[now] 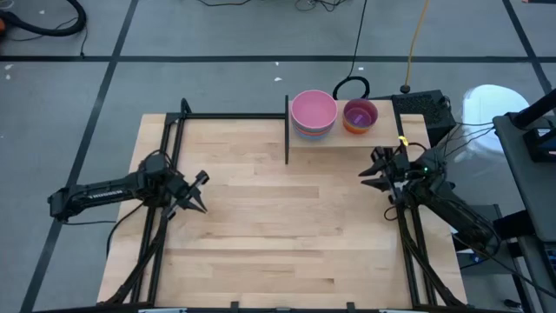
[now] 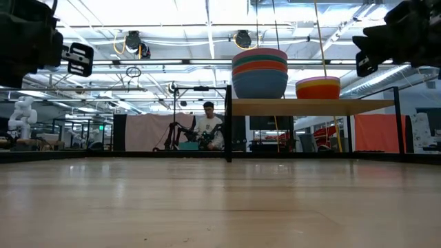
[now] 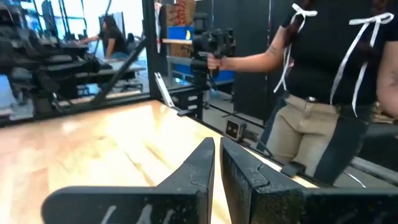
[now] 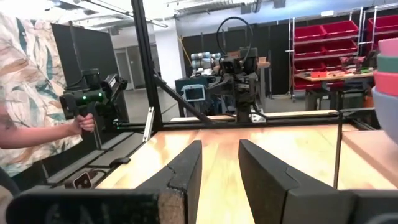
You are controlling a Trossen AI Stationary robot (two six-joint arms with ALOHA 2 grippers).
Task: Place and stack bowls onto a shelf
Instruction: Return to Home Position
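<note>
The shelf [image 1: 340, 148] stands at the table's far edge, right of the middle, and bears two stacks of bowls. The larger stack [image 1: 314, 113] has a pink bowl on top, with teal, red-orange and blue ones nested below [image 2: 260, 72]. The smaller stack [image 1: 360, 115] has a purple bowl on top and shows yellow and orange from the side [image 2: 318, 87]. My left gripper [image 1: 201, 193] hovers over the table's left part, shut on nothing [image 3: 217, 144]. My right gripper [image 1: 372, 169] hovers near the right edge, just nearer than the shelf. It is open and empty [image 4: 219, 144].
Black frame rails [image 1: 165, 174] run along the table's left, right and far edges. A black upright [image 1: 287, 130] marks the shelf's left end. A person holding a black device [image 3: 208, 46] stands at the table's near side. The wide wooden middle of the tabletop [image 1: 287, 226] lies between the arms.
</note>
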